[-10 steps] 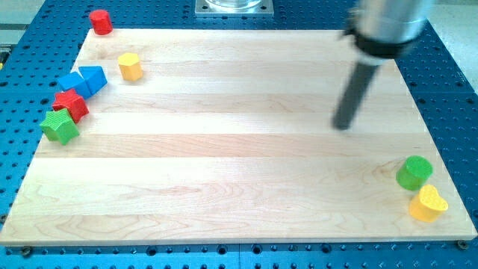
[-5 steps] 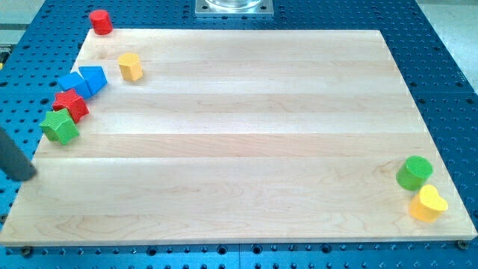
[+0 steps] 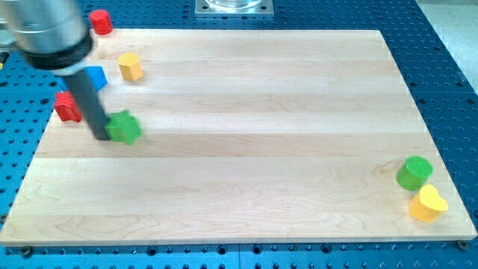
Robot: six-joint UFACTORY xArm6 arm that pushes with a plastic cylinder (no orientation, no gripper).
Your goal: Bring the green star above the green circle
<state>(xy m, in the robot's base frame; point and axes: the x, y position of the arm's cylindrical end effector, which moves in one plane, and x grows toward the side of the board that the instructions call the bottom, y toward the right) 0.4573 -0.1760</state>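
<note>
The green star lies on the wooden board at the view's left. My tip touches the star's left side. The green circle sits far off at the view's lower right, near the board's right edge. The rod and the arm's grey end hide part of the blue blocks behind them.
A yellow heart lies just below the green circle. A red star, a blue block, a yellow block and a red cylinder sit at the view's upper left.
The rod swung from the right side to the far left, then came in against the green star. The star has slid right, away from the red star.
</note>
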